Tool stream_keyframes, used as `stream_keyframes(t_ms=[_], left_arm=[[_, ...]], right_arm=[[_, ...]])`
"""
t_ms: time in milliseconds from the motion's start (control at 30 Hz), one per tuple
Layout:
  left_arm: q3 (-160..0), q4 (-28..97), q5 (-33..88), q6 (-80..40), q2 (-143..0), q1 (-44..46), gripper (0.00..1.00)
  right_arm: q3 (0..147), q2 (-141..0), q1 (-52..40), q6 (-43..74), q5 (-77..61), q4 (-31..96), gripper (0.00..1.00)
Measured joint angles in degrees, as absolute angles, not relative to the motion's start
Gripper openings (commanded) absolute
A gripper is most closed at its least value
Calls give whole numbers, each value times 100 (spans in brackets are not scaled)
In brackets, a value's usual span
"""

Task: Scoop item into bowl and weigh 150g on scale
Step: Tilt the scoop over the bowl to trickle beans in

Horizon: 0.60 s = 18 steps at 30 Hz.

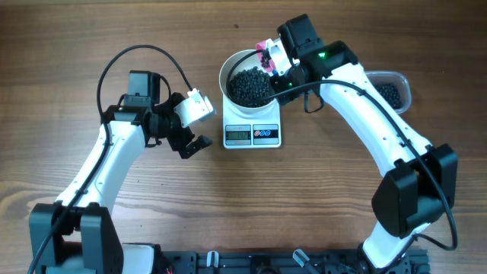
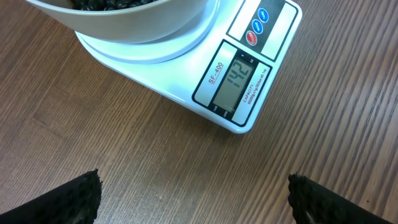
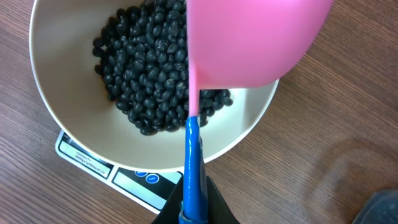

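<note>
One pink scoop [image 3: 249, 43] clamped in my right gripper [image 3: 193, 208], over one bowl [image 3: 81, 112] of beads [image 3: 149, 62] on one scale [image 2: 239, 84]; left gripper [image 2: 193, 199] spread wide, holding nothing.

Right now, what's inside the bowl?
A heap of dark beads lies in the bowl. The pink scoop hangs over one side and hides the beads beneath it. From here only its underside shows, so what it holds cannot be seen.

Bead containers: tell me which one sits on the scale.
The round white bowl, standing on the scale at centre. The other, a clear tub farther right, rests directly on the wooden table.
</note>
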<state>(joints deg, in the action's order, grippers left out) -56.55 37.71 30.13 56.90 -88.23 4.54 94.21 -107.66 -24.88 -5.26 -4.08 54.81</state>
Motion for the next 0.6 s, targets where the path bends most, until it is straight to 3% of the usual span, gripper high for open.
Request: stream_keyframes(t_ms=[600], left_arm=[[-5655,3771,3013,5690,-8823,454,100]], right_arm=[[9421,-10766,-2488,-519,-644,5389,4]])
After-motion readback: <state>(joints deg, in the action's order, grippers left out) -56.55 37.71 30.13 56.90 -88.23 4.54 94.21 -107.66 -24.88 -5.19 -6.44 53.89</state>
